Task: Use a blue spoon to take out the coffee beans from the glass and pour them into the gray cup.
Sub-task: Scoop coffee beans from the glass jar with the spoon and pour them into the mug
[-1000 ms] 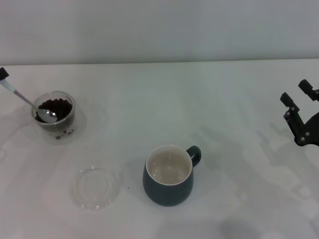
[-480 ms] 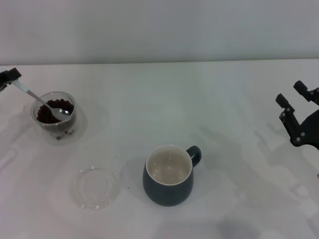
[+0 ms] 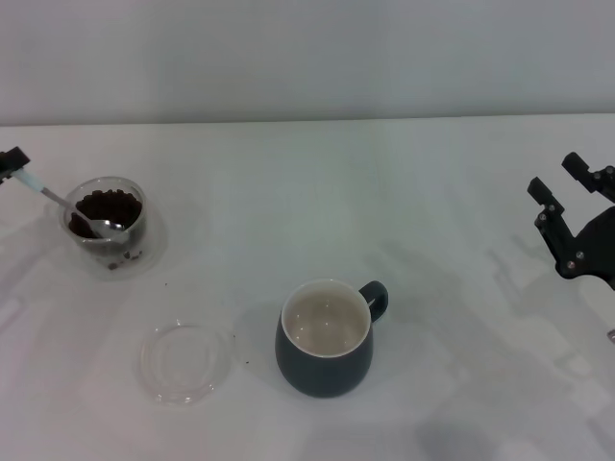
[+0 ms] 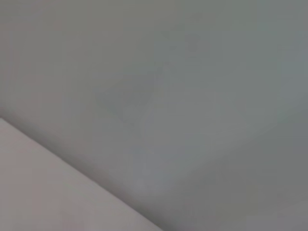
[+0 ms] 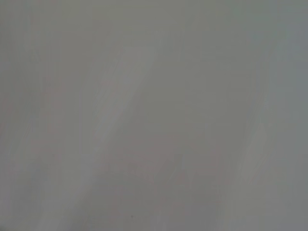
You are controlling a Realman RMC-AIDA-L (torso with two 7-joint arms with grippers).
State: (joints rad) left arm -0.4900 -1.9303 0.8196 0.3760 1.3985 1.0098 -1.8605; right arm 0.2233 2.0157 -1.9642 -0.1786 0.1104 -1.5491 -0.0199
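The glass stands at the far left, filled with coffee beans. The blue spoon slants into it, its metal bowl low among the beans at the near side. My left gripper is at the left edge, shut on the spoon's pale handle end. The gray cup stands at the front centre, empty, its handle to the right. My right gripper is open and empty at the right edge. Both wrist views show only blank surface.
A flat clear glass saucer lies left of the gray cup. A few loose beans or crumbs lie on the white table near the glass. A pale wall runs along the table's far edge.
The left gripper and the spoon's handle have rocked right, then back down and left; the spoon's bowl has stayed in the glass. The right gripper has drifted slightly left.
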